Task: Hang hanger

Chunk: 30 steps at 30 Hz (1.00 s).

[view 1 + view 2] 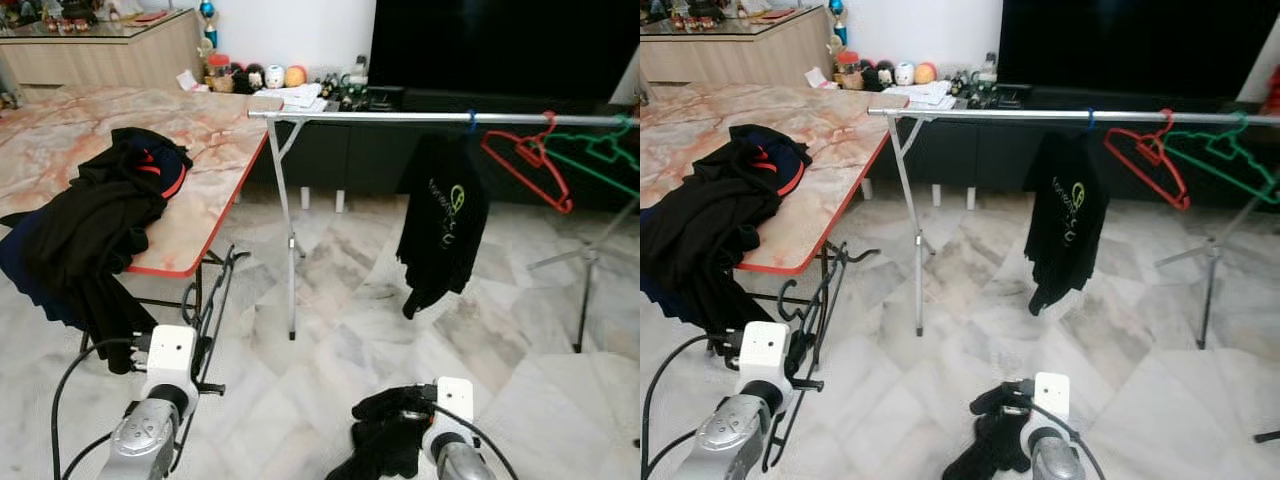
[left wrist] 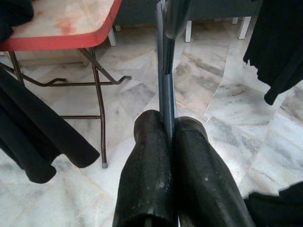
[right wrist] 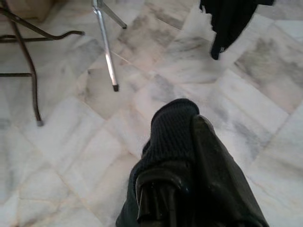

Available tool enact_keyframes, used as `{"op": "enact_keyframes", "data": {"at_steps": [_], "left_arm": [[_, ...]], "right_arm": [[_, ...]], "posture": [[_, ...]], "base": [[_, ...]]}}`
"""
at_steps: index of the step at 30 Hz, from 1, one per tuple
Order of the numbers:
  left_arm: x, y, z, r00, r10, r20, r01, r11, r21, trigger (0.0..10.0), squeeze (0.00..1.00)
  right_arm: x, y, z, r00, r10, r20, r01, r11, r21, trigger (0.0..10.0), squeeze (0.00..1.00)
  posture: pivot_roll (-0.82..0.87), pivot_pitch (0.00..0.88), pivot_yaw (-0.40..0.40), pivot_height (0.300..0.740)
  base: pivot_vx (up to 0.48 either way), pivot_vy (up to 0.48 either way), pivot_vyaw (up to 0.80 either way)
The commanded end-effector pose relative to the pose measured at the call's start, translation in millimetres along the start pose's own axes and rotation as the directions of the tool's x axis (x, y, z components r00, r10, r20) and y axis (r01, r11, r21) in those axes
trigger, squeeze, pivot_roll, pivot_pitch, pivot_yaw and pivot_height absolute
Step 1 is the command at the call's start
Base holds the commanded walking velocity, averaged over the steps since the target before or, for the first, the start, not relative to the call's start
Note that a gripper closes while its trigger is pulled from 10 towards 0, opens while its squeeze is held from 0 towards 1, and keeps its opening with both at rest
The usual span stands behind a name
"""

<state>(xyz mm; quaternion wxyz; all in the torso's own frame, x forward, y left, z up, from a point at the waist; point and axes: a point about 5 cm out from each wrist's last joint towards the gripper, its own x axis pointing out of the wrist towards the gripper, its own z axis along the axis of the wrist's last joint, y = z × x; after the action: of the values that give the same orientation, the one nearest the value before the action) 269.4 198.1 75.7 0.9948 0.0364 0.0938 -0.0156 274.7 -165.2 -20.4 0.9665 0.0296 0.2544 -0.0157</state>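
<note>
My left gripper is shut on the thin blue-grey bar of a hanger, which runs straight out from between the fingers; in the left eye view it is a dark wire shape beside the table leg. Low at the right, my right gripper is shut on a black garment that covers one finger. Ahead stands a silver clothes rail. On it hang a black T-shirt, a red hanger and a green hanger.
A marble-top folding table with a red edge stands at my left, with a pile of dark clothes on it. The rail's legs reach the marble floor. A black TV cabinet lies behind the rail.
</note>
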Motion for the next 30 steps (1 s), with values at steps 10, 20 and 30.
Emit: {"op": "enact_keyframes", "data": {"at_steps": [10,20,30], "left_arm": [[-15.4,-15.2,-30,0.866,-0.355,-0.351,0.444,0.869,0.217,10.0,0.0],[-18.2,-23.7,-18,0.658,-0.585,-0.474,0.722,0.668,0.179,10.0,0.0],[-6.0,-49.0,2,0.544,-0.745,-0.386,0.821,0.568,0.06,10.0,0.0]], "right_arm": [[10.1,1.5,34,0.995,0.003,0.095,0.001,0.999,-0.038,10.0,0.0],[20.6,15.2,61,0.996,0.051,0.067,-0.035,0.973,-0.229,10.0,0.0],[27.9,37.6,100,0.984,0.15,0.095,-0.118,0.952,-0.281,10.0,0.0]], "posture": [[0.07,0.062,0.043,0.74],[0.08,0.06,0.033,0.74],[0.06,0.062,0.033,0.74]], "base": [[0.0,0.0,0.0],[0.0,0.0,0.0],[0.0,0.0,0.0]]}}
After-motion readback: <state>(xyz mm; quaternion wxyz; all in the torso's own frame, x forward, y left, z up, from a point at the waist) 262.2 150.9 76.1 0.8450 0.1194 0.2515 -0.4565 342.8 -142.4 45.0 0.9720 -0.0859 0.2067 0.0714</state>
